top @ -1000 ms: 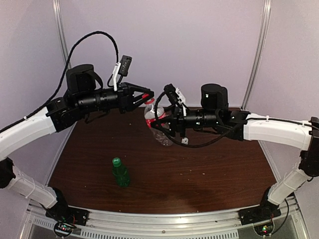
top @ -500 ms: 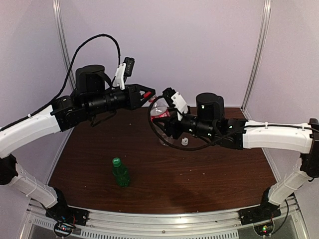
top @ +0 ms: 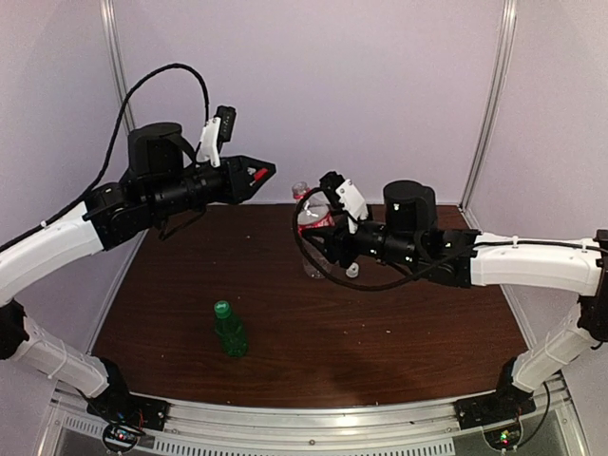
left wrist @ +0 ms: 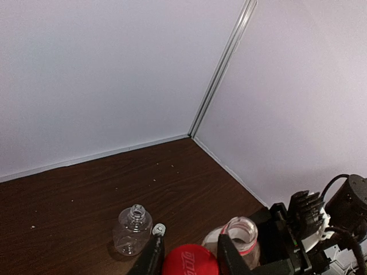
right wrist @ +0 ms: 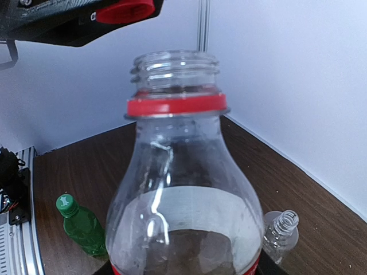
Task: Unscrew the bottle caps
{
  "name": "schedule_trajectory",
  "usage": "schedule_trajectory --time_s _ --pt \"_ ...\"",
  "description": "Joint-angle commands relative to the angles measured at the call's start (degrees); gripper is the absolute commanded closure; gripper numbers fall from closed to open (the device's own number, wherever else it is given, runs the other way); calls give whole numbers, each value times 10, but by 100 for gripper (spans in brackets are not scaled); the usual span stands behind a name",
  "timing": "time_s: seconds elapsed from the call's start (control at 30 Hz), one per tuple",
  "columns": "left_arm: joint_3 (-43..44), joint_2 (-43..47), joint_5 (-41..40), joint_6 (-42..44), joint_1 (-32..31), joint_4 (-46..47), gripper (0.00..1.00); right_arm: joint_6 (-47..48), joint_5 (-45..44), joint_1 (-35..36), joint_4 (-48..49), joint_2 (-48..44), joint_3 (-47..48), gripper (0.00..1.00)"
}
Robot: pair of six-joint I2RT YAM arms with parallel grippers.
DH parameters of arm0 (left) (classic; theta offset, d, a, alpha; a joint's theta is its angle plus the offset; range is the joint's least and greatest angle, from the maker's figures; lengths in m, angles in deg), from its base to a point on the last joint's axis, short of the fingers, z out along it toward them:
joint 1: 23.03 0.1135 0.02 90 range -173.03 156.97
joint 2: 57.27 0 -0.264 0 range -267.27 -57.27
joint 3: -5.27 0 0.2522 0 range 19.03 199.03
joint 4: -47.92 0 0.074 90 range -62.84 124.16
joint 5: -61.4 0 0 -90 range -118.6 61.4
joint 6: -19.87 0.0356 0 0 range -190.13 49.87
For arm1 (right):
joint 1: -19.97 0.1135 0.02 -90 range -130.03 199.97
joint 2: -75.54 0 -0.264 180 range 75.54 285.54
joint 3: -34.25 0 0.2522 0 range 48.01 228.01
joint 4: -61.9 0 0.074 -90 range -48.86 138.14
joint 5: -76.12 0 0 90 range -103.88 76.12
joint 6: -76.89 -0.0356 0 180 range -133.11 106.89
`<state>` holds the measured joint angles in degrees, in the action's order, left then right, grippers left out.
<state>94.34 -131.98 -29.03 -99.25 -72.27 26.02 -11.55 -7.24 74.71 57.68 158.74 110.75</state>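
My left gripper [top: 258,174] is shut on the red cap [left wrist: 189,263] and holds it in the air, up and to the left of the open mouth of the clear red-label bottle [top: 310,215]. My right gripper [top: 321,239] is shut on that bottle's body [right wrist: 180,195] and holds it upright above the table. The green bottle [top: 229,329] stands at the front left with its green cap [top: 221,308] on. The wider clear bottle [left wrist: 131,230] stands open, without a cap, behind the held bottle. A small white cap [top: 352,270] lies on the table under my right arm.
The brown table [top: 399,332] is closed in by white walls with a metal corner post [left wrist: 223,63] at the back right. The green bottle also shows low left in the right wrist view [right wrist: 80,226], and the wider clear bottle shows low right [right wrist: 280,232].
The red cap has come away from the bottle. My left gripper has drawn back to the left with it, and my right gripper has shifted the bottle slightly right and more upright.
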Motion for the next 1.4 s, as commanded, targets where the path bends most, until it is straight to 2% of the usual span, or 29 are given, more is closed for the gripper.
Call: schedule_trajectory --time_s 0.0,0.37,0.5,0.63,1.0,1.37 --pt "-40 25 4 28 24 19 74 -16 6 -34 -5 -46 -21 70" --pt "-87 -38 4 96 29 -1 69 -67 0 -99 -26 -114 -70 70" --pt "-99 -88 50 115 30 15 69 -78 0 -110 -23 -123 -89 70" --pt "-126 -134 86 116 30 69 69 -83 -2 -120 -23 -129 -100 70" --pt "-122 -267 40 154 30 79 70 -94 12 -133 -11 -120 -121 69" --pt "-107 -343 34 169 46 71 69 -99 29 -138 -2 -114 -128 69"
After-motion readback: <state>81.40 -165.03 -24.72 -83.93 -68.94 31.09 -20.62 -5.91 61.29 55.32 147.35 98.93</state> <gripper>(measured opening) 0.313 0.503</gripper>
